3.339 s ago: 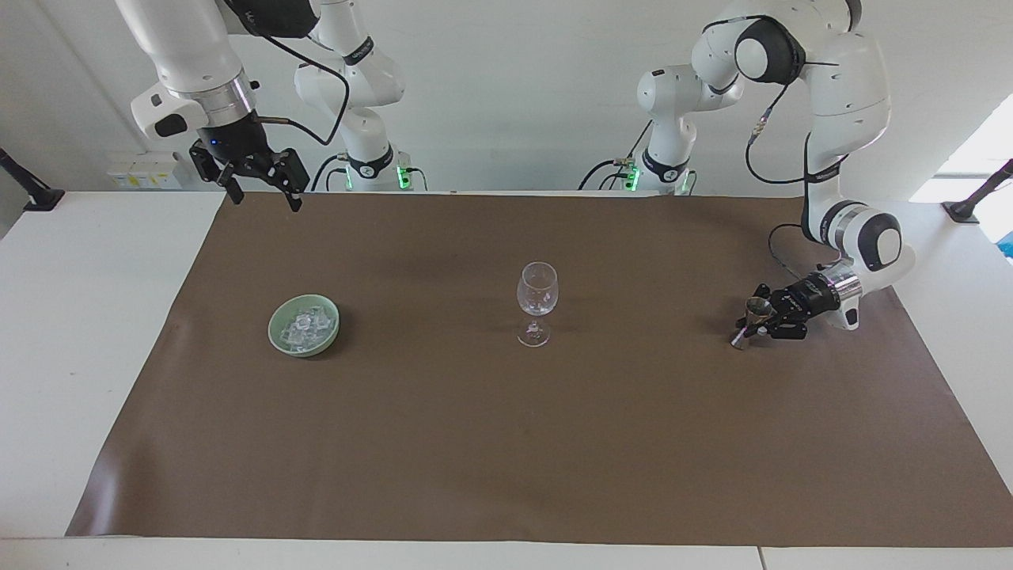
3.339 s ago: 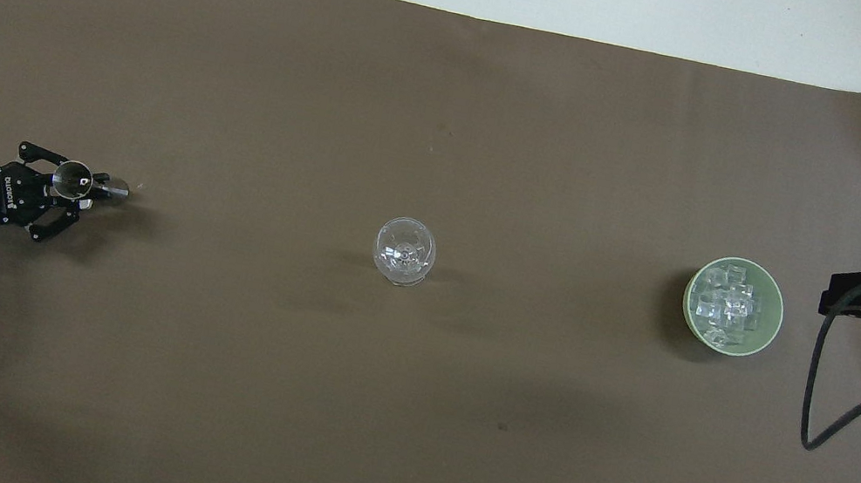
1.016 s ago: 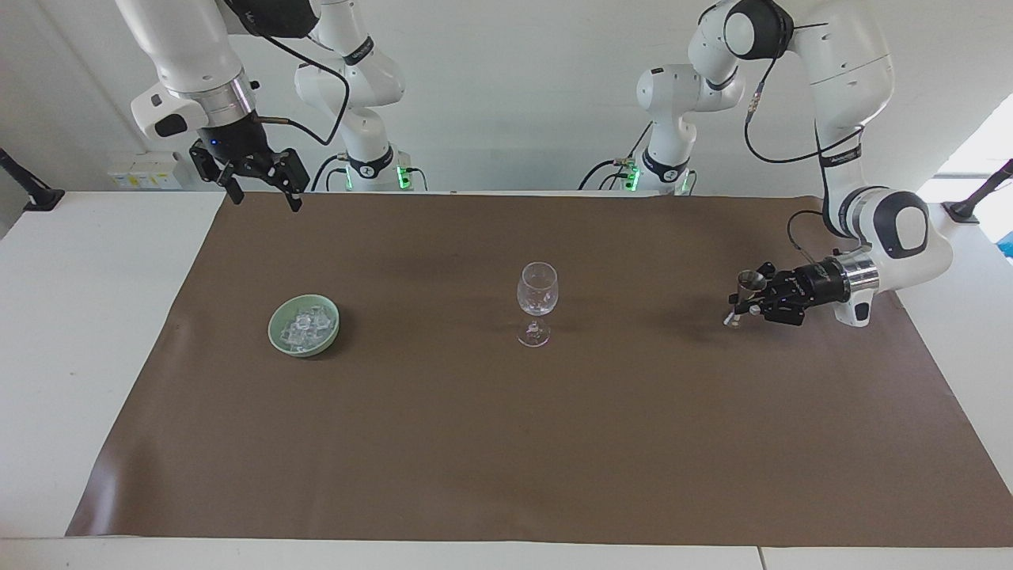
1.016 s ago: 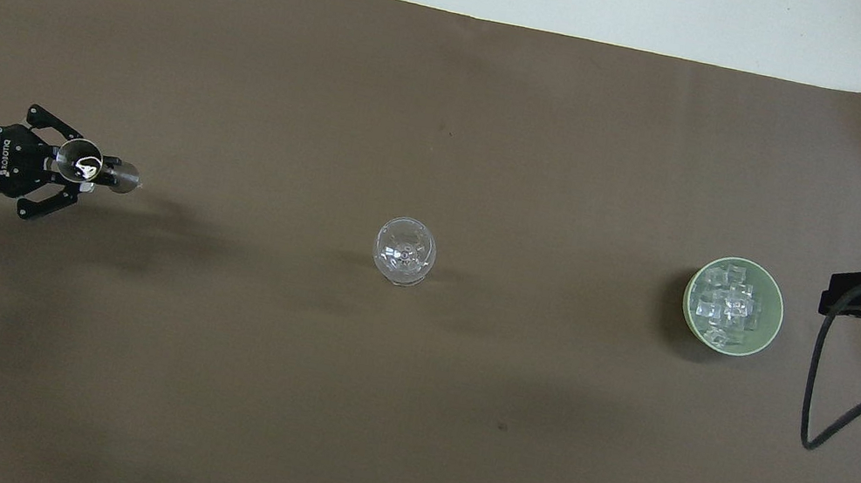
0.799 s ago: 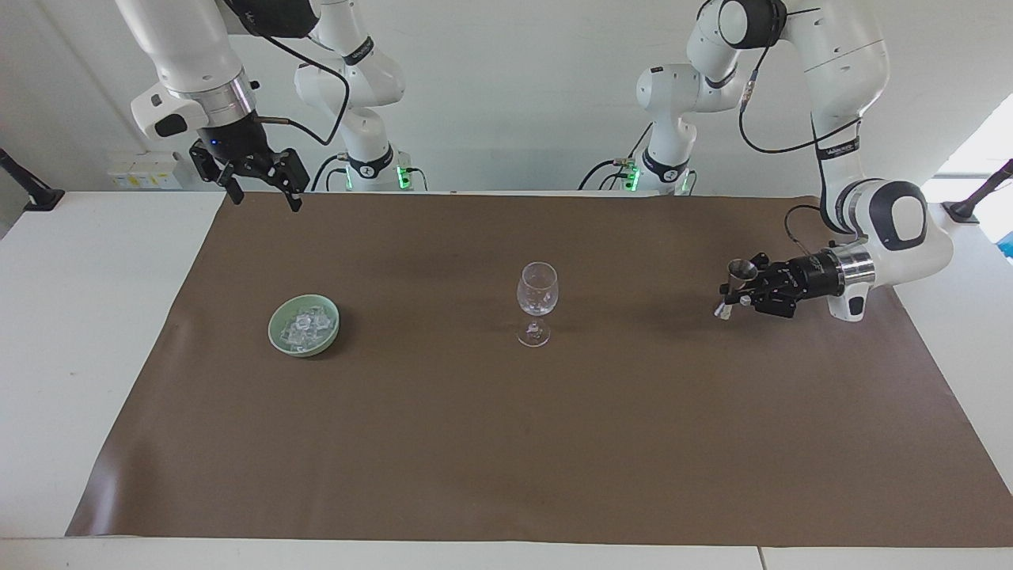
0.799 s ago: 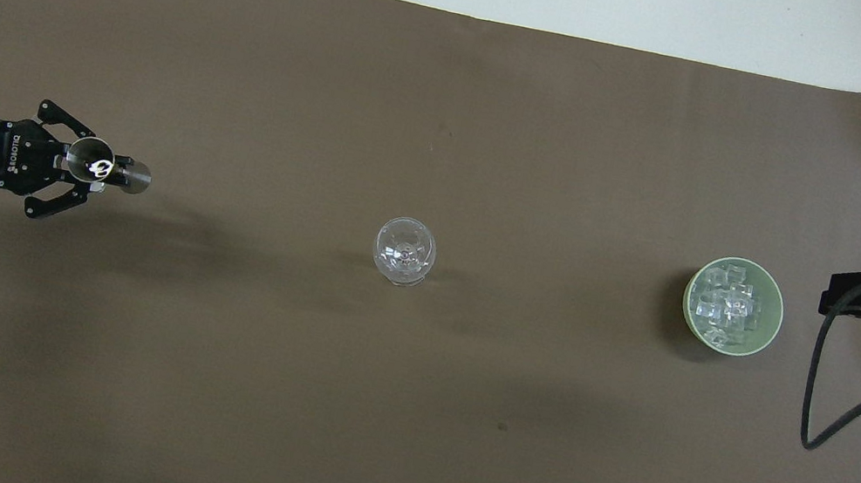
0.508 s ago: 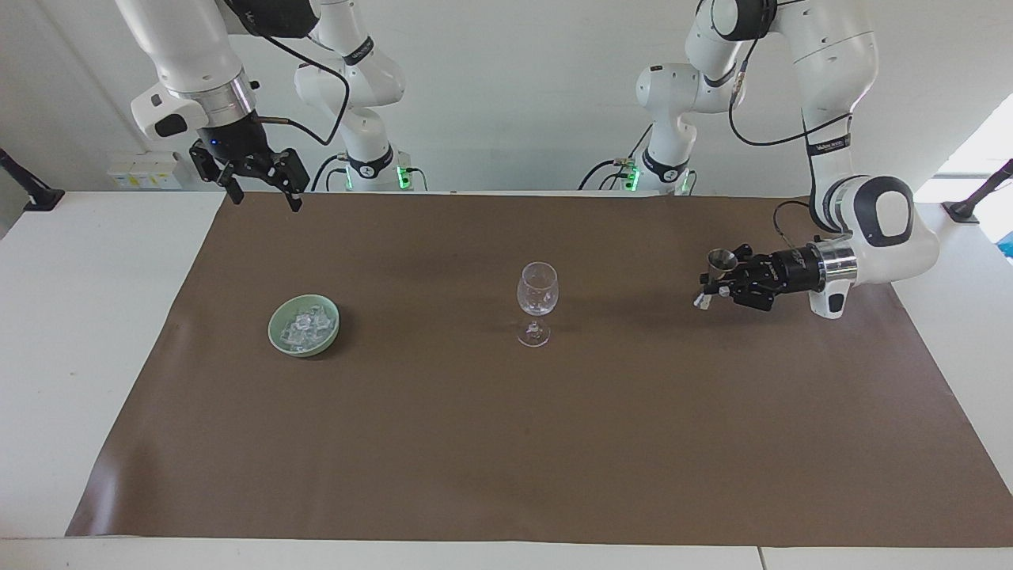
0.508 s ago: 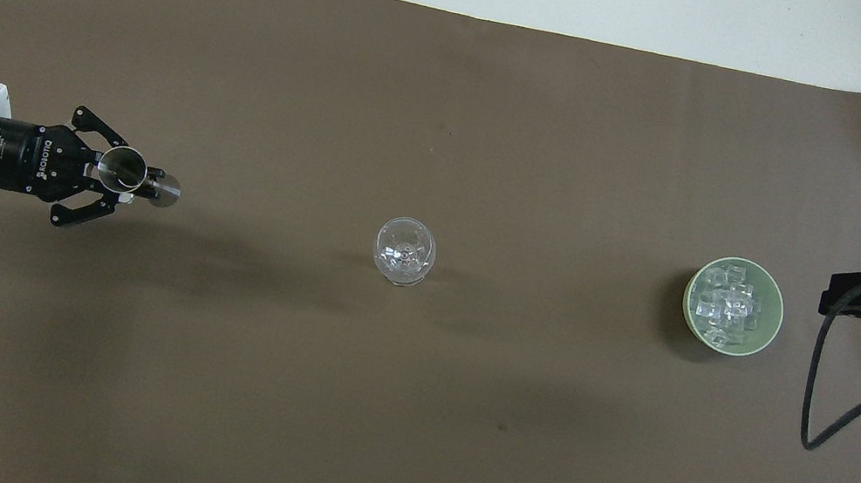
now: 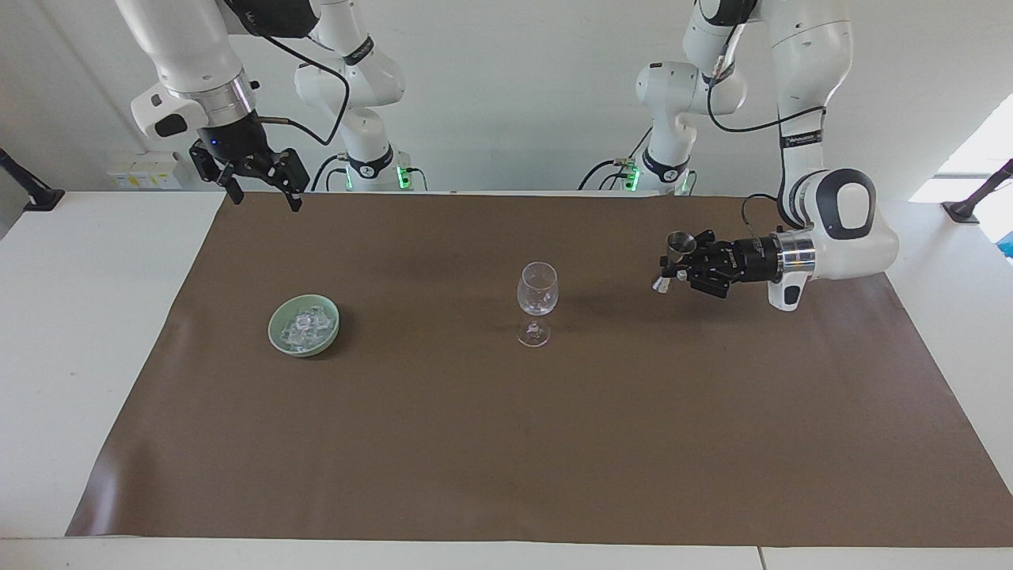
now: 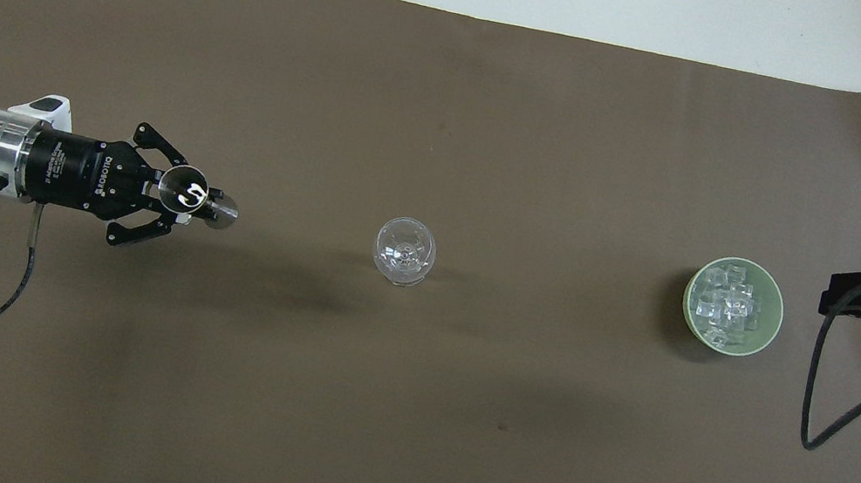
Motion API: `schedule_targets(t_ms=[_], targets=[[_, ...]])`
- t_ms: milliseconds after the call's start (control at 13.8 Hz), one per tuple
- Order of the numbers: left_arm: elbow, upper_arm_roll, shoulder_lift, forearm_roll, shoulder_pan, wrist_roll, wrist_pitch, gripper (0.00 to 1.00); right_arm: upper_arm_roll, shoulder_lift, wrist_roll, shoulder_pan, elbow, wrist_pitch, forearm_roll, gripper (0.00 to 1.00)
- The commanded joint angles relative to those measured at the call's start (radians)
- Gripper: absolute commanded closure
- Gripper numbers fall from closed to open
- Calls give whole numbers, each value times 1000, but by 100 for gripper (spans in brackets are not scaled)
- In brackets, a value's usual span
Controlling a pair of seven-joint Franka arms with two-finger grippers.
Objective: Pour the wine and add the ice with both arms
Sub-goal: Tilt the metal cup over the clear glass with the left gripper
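Note:
A clear wine glass (image 9: 537,302) stands upright mid-mat; it also shows in the overhead view (image 10: 404,251). Ice cubes (image 9: 305,326) fill a pale green bowl (image 9: 277,336) toward the right arm's end, also in the overhead view (image 10: 727,306). My left gripper (image 9: 682,265) is shut on a small metal jigger (image 9: 677,247) and holds it upright in the air over the mat, beside the glass toward the left arm's end; the gripper (image 10: 183,200) and the jigger (image 10: 192,194) also show in the overhead view. My right gripper (image 9: 261,187) waits open, high over the mat's end by the bowl.
A brown mat (image 9: 506,443) covers the white table (image 9: 79,317). Black clamp posts (image 9: 24,190) stand at both table ends. The right arm's cable (image 10: 843,412) hangs beside the bowl in the overhead view.
My left gripper has lifted the jigger off the mat and carried it toward the wine glass. The right arm, glass and bowl have not moved.

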Motion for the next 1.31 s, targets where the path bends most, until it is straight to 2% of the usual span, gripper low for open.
schedule_targets(t_ms=[0, 581, 944, 1234], targets=[[-41, 13, -72, -15, -71, -83, 90, 100, -1, -8, -26, -2, -6, -7, 9, 0], [-35, 14, -161, 5, -244, -269, 336, 100, -1, -8, -26, -2, -6, -7, 9, 0], [-17, 13, -168, 103, -324, -275, 438, 100, -1, -8, -26, -2, -6, -7, 9, 0], [17, 13, -166, 230, -367, -323, 487, 100, -1, -8, -26, -2, -6, -7, 9, 0]])
